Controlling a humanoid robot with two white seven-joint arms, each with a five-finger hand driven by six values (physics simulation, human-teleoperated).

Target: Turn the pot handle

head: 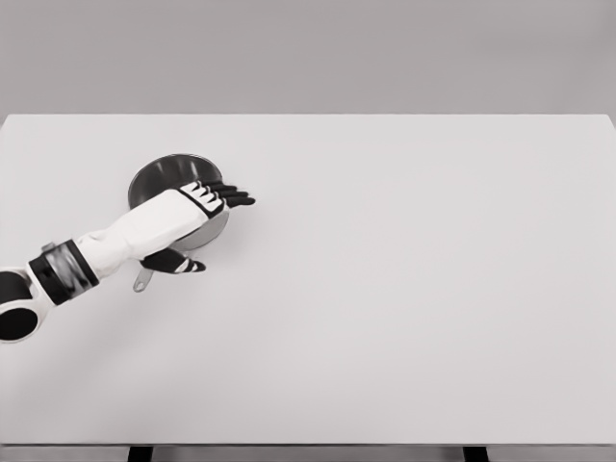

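A grey metal pot stands on the white table at the left. Its handle points toward the near left, and only the end of it shows below my forearm. My left hand lies over the pot's near rim, with straight fingers reaching right across the rim and the thumb lower, beside the handle's root. The fingers look relaxed and do not wrap around anything. Part of the pot's near wall and most of the handle are hidden by the hand. My right arm is out of view.
The table's far edge runs across the top and its near edge along the bottom. A plain grey wall stands behind.
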